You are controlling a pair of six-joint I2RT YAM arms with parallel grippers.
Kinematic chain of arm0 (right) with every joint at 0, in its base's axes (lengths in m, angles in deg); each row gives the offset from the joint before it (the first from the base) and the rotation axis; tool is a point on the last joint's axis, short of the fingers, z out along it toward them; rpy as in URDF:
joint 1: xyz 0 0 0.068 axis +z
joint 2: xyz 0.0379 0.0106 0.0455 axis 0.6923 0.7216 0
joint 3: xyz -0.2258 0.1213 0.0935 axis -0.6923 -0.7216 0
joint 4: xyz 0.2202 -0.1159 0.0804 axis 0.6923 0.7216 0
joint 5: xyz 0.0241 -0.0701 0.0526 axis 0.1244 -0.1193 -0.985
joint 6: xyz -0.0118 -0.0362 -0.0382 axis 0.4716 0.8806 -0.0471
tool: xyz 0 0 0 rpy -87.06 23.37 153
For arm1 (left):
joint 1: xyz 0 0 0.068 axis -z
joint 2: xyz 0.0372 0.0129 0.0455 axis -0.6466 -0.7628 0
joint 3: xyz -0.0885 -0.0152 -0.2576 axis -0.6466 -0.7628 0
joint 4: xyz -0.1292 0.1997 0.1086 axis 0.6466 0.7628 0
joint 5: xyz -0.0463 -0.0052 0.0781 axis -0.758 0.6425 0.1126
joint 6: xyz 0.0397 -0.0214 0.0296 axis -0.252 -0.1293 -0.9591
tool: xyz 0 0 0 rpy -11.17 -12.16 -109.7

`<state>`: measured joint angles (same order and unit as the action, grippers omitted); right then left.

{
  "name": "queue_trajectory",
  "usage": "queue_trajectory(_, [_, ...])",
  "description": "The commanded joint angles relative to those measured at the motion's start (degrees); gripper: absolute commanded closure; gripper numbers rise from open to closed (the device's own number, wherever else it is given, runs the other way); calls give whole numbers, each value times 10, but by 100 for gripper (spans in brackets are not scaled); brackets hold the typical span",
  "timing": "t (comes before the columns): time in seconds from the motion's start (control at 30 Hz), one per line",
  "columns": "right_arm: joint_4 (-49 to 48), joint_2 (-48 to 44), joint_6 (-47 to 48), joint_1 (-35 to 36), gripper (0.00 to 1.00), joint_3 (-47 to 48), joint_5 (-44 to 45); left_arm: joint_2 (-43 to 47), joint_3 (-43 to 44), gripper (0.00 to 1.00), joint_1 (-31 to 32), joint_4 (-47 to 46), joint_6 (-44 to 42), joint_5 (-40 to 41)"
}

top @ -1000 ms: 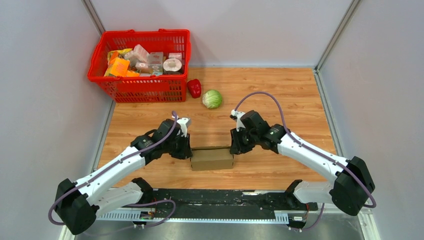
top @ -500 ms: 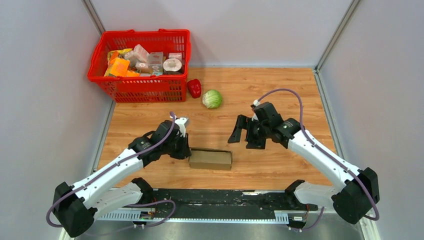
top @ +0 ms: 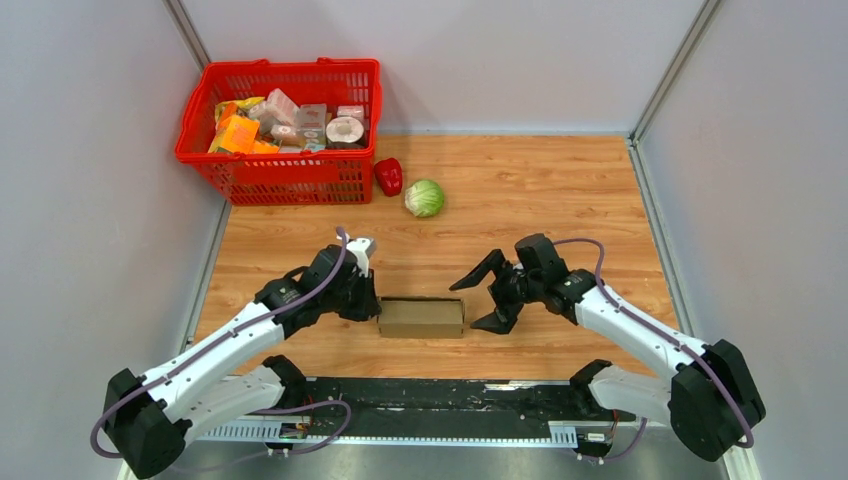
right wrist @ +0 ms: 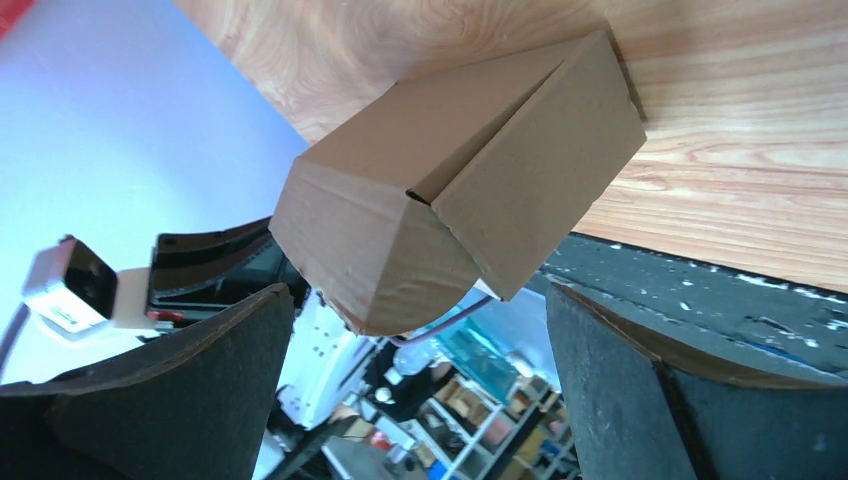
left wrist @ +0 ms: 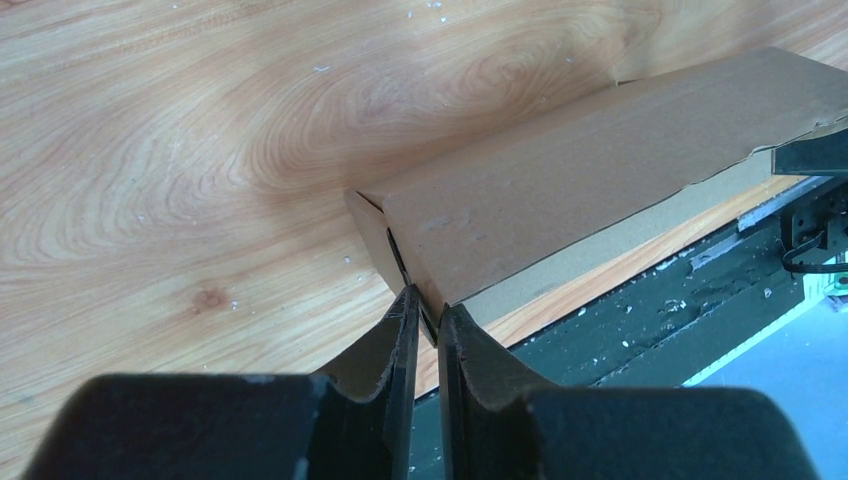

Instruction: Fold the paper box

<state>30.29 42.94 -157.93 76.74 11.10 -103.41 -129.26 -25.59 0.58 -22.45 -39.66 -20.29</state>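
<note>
While the left gripper point(top: 372, 303) sits at the 9 o'clock end of the paper box point(top: 422, 317), its jaws are almost together, pinching a thin cardboard edge at that end's corner. Left wrist view: fingers point(left wrist: 398, 345) on either side of the edge, box body point(left wrist: 560, 170) running off toward 2 o'clock.

Right gripper point(top: 486, 298) is at the 3 o'clock end, jaws spread wide. From the right wrist the box end point(right wrist: 450, 210) sits between the two fingers point(right wrist: 200, 370) with a gap on both sides, so no grip there. The lower fingertip in the top view is just beside the box's 3 o'clock end; can't tell if it touches.

Box lies flat, long axis 9-to-3, at roughly 6 o'clock on the wooden table point(top: 560, 180), near the front edge. The end facing the right wrist is closed by a flap, and a seam runs lengthwise along the top.

Red basket point(top: 275, 65) with printed packages is at 11 o'clock. Red pepper point(top: 388, 176) and cabbage point(top: 424, 197) are just beside it, about 12 o'clock from the box, well apart from it.
</note>
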Motion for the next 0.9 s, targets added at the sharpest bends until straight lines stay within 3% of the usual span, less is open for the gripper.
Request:
queue_trajectory(0.0, [-108, -20, -130, 11, 0, -23, -9, 13, -7, 81, 3, -9, 12, 6])
queue_trajectory(0.4, [-175, 14, -164, 28, 5, -51, 2, 17, -8, 82, 4, -12, 27, 14])
queue_trajectory(0.87, [-135, 7, -116, 33, 0, -59, -10, 41, -21, 83, 4, -2, 40, 34])
